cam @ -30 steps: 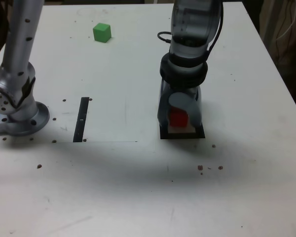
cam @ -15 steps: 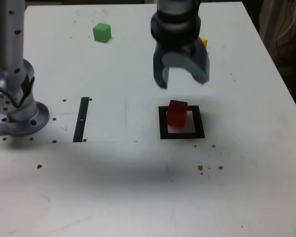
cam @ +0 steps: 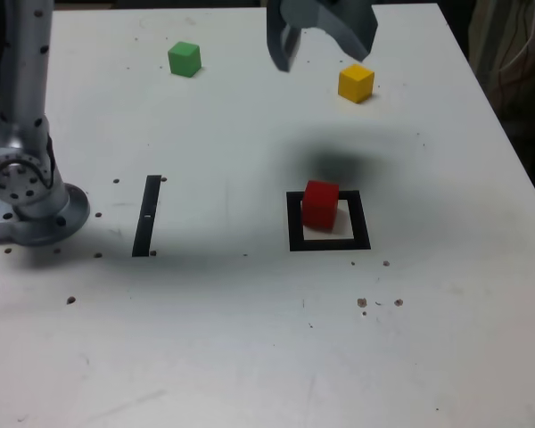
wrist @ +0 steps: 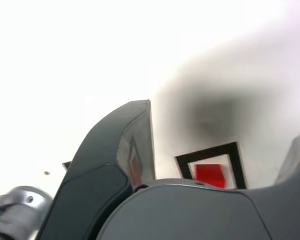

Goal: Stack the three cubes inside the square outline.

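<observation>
The red cube (cam: 320, 203) (wrist: 210, 175) sits alone inside the square outline (cam: 329, 242) (wrist: 236, 165), toward its far left corner in the exterior view. The yellow cube (cam: 356, 82) rests on the table at the back, right of centre. Far back on the exterior view's left lies the green cube (cam: 185, 59). My gripper (cam: 323, 49) hangs high above the table at the exterior view's top edge, just left of the yellow cube, open and empty. One dark finger (wrist: 120, 165) fills much of the wrist view.
The arm's silver base (cam: 27, 192) stands at the exterior view's left edge. A thin black strip (cam: 147, 215) lies on the white table (cam: 250, 339) between the base and the outline. Small dark specks dot the tabletop.
My gripper opened off the red cube, left it inside the outline, and rose up and back toward the yellow cube.
</observation>
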`<action>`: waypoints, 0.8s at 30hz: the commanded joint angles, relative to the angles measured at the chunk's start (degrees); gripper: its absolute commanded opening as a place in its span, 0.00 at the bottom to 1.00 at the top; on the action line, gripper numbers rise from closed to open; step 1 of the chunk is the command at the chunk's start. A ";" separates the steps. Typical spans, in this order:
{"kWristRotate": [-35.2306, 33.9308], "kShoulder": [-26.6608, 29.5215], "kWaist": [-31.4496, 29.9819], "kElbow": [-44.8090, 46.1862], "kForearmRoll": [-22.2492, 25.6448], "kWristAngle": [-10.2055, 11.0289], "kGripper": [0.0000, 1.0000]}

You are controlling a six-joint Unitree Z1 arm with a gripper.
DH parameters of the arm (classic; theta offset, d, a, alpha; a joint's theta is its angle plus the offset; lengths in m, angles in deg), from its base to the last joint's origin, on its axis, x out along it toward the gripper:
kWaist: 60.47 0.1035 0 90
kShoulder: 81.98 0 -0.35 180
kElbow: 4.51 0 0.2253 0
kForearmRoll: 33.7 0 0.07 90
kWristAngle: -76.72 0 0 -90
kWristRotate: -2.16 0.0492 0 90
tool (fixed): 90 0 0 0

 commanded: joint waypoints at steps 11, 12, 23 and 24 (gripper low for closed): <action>15.03 -10.69 6.72 -14.58 2.97 3.65 0.94; 16.14 -11.48 6.96 -15.28 2.64 3.88 0.94; 25.86 -18.76 8.69 -18.32 -1.99 4.73 0.94; 26.44 -19.46 8.97 -18.75 -2.11 4.81 0.94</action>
